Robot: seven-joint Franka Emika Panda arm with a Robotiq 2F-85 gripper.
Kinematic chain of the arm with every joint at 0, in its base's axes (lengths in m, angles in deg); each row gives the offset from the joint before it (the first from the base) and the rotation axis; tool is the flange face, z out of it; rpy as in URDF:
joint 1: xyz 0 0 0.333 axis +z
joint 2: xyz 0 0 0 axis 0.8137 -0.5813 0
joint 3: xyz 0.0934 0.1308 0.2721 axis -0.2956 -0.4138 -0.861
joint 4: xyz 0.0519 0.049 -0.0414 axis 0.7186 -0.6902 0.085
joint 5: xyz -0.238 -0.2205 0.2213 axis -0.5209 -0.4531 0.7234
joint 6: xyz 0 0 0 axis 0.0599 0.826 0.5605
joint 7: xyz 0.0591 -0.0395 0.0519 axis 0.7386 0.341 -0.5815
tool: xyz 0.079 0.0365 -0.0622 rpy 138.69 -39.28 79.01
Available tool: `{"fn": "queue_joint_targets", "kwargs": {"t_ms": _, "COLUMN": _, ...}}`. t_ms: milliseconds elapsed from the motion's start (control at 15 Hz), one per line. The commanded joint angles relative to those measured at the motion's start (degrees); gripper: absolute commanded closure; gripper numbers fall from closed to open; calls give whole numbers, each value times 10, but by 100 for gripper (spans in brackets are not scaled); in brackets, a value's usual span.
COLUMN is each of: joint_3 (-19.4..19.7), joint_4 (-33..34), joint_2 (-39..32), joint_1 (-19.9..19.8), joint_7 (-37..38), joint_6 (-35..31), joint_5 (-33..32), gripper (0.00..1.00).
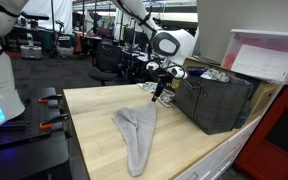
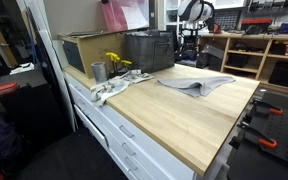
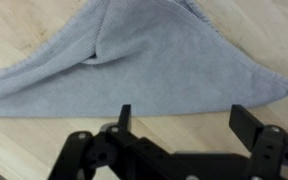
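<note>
A grey towel [image 1: 136, 132] lies folded on the wooden tabletop [image 1: 94, 120], its narrow end pointing away from the gripper. In the wrist view the towel [image 3: 134, 65] fills the upper half, spread as a wide triangle. My gripper [image 3: 182, 122] hovers just off the towel's near edge, open, with bare wood between its two black fingers [image 3: 124, 118]. Nothing is held. In an exterior view the gripper [image 1: 161, 92] hangs above the towel's far tip, beside the dark bag. From the opposite side the towel [image 2: 196, 83] shows flat on the table.
A dark fabric bag [image 1: 216, 100] stands at the table's back, and a clear lidded bin [image 1: 269, 55] sits behind it. A metal cup [image 2: 99, 71], yellow flowers [image 2: 115, 62] and a crumpled cloth [image 2: 112, 88] sit near one table edge. Drawers [image 2: 134, 140] run under the tabletop.
</note>
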Motion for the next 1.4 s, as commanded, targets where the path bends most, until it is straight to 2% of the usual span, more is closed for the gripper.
{"fn": "queue_joint_targets", "kwargs": {"t_ms": 0, "joint_3": -10, "joint_4": 47, "joint_2": -33, "joint_1": 13, "joint_7": -12, "joint_6": -5, "joint_5": -16, "gripper": 0}}
{"fn": "queue_joint_targets", "kwargs": {"t_ms": 800, "joint_3": -34, "joint_4": 180, "joint_2": -159, "joint_1": 77, "joint_7": -24, "joint_6": -69, "joint_5": -85, "gripper": 0}}
{"fn": "queue_joint_targets", "kwargs": {"t_ms": 933, "joint_3": -37, "joint_4": 202, "joint_2": -176, "joint_1": 84, "joint_7": -34, "joint_6": -57, "joint_5": -97, "gripper": 0}}
{"fn": "queue_joint_targets", "kwargs": {"t_ms": 1000, "joint_3": -36, "joint_4": 168, "joint_2": -156, "joint_1": 83, "joint_7": -15, "joint_6": -66, "joint_5": -86, "gripper": 0}}
{"fn": "queue_joint_targets", "kwargs": {"t_ms": 1333, "joint_3": -37, "joint_4": 173, "joint_2": -164, "joint_1": 84, "joint_7": -15, "joint_6": -66, "joint_5": -87, "gripper": 0}}
